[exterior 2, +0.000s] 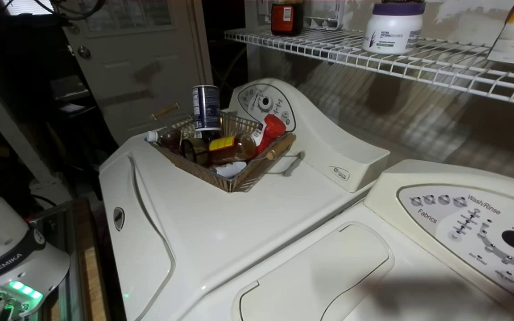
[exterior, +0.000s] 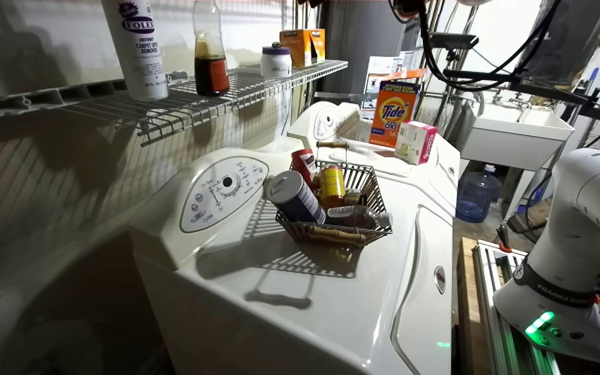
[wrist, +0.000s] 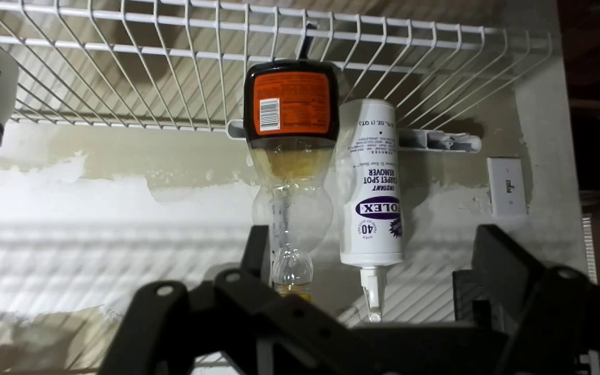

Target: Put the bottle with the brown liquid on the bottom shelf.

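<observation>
The bottle with the brown liquid [exterior: 211,73] stands upright on the bottom shelf [exterior: 248,99], a white wire-grid rack. Both also show in an exterior view, the bottle [exterior 2: 287,20] with its top cut off and the shelf [exterior 2: 435,67]. In the wrist view, whose picture is upside down, the bottle [wrist: 292,104] has an orange label and a clear upper part and rests on the wire shelf [wrist: 185,23]. My gripper [wrist: 373,232] is open with nothing held. Its finger on the image's left overlaps the edge of the bottle's neck in the picture; the gap in depth cannot be told.
A white Folex bottle [wrist: 375,182] stands close beside the brown bottle. A white jar with purple lid [exterior: 276,62] and an orange box [exterior: 302,47] share the shelf. Below, a filled basket [exterior: 375,192] and a Tide box [exterior: 394,112] stand on the machines.
</observation>
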You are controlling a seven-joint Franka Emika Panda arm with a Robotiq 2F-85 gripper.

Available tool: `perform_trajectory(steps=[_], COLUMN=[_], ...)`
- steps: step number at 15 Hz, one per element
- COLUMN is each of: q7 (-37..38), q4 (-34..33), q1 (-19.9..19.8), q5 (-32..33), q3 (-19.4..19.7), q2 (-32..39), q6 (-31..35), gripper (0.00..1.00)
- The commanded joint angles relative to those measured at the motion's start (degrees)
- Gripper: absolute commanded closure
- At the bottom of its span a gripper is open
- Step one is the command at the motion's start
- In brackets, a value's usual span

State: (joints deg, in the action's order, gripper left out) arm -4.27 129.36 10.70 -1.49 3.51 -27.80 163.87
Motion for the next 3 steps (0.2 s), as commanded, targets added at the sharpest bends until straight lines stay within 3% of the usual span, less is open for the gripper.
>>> perform_trajectory(steps=[1,3], q7=[-0.63,-0.66], q4=[0.21,0.45], q1=[-0.89,-0.86], q5=[-0.96,-0.98], q3=[-0.86,-0.85], q2=[-0.21,-0.3], q6=[-0.04,0.05], gripper=[0.0,0.0])
